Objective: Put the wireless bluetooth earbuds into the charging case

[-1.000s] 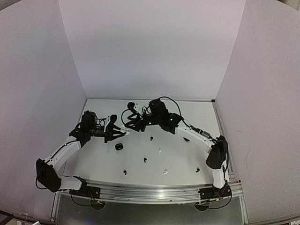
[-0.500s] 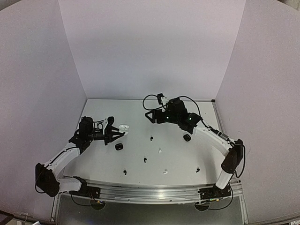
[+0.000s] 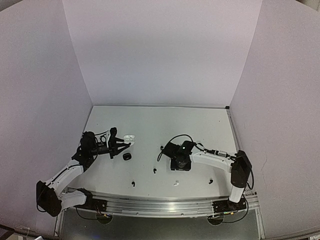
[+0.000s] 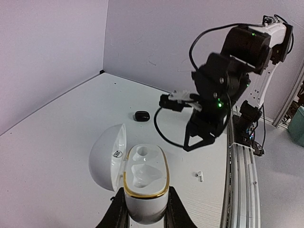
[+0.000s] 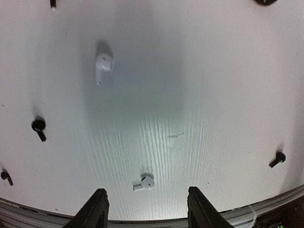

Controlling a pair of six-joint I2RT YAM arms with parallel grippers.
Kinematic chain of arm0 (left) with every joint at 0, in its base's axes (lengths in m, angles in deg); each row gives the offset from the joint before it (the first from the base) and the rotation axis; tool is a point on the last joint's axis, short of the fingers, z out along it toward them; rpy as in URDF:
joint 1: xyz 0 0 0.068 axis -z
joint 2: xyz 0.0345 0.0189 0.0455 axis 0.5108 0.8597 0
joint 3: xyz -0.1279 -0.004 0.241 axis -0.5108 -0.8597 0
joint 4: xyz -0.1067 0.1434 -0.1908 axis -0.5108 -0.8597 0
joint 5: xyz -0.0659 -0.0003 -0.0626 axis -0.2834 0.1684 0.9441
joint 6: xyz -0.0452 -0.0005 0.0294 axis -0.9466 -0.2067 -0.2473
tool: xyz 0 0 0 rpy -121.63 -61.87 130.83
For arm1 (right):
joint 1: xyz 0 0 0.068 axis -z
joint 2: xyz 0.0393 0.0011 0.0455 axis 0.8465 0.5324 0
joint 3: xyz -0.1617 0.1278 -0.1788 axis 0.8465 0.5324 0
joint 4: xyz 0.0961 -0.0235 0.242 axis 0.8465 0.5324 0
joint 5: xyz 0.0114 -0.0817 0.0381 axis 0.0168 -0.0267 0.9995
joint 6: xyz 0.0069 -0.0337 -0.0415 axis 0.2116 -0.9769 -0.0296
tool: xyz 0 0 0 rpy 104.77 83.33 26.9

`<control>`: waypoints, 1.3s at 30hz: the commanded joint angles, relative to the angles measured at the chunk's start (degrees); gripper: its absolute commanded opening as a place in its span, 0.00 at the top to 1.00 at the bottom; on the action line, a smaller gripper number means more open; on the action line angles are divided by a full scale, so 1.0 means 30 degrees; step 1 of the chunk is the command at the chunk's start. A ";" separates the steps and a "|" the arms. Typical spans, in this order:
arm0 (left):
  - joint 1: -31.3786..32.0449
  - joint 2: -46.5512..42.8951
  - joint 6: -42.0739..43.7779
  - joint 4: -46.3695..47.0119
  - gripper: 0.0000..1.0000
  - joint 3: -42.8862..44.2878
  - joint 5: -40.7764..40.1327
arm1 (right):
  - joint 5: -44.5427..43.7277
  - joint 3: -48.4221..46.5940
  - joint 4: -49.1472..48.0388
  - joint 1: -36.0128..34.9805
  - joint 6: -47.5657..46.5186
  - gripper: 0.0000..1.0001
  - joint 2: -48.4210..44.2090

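Right wrist view puts a white earbud (image 5: 145,182) on the table (image 5: 213,95), just ahead of the right gripper (image 5: 146,194). It lies on its side, roughly in line with the gap between the two spread fingers, which hold nothing. A second white earbud (image 5: 102,64) lies farther off, and black earbuds (image 5: 38,126) are scattered well apart on either side. All are loose on the surface and none sits in a case yet.

The white charging case (image 4: 145,183) is well apart from them, over on the left. The left gripper (image 4: 144,213) is clamped on its lower body, with the lid (image 4: 107,154) swung open and both moulded wells bare and facing up. Whether it rests on the table or is held clear of it I cannot tell. A shut black case (image 3: 127,156) sits on the table near it.

The pick looks like the main risk. The bud is tiny and rounded, so fingers coming down slightly off-centre would likely flick it away, or nip only the stem and let it swivel. A swivelled bud would then meet its well at the wrong angle and sit proud or drop out. The wells look shaped for one side each, so the wrong well would refuse it. Pressing down on a case gripped only low on its body could tilt it or make it slip. Bringing the right arm across to it also risks the two arms bumping.
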 commanded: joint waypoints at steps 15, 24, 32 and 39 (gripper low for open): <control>0.0076 -0.0328 0.0038 0.1360 1.00 0.0009 0.0158 | 0.5660 0.2436 -0.1891 -0.0392 0.1105 0.62 0.2970; 0.0075 -0.0296 0.0266 0.1016 1.00 0.0114 0.0096 | 0.5386 0.2867 -0.1991 -0.0398 0.1302 0.69 0.3292; 0.0077 -0.0207 0.0395 0.0991 1.00 0.0166 0.0065 | 0.5073 0.3234 -0.2035 -0.0391 0.1296 0.80 0.3402; 0.0088 -0.0224 0.0542 0.0793 1.00 0.0189 0.0065 | 0.5048 0.3001 -0.2112 -0.0386 0.1038 0.90 0.3854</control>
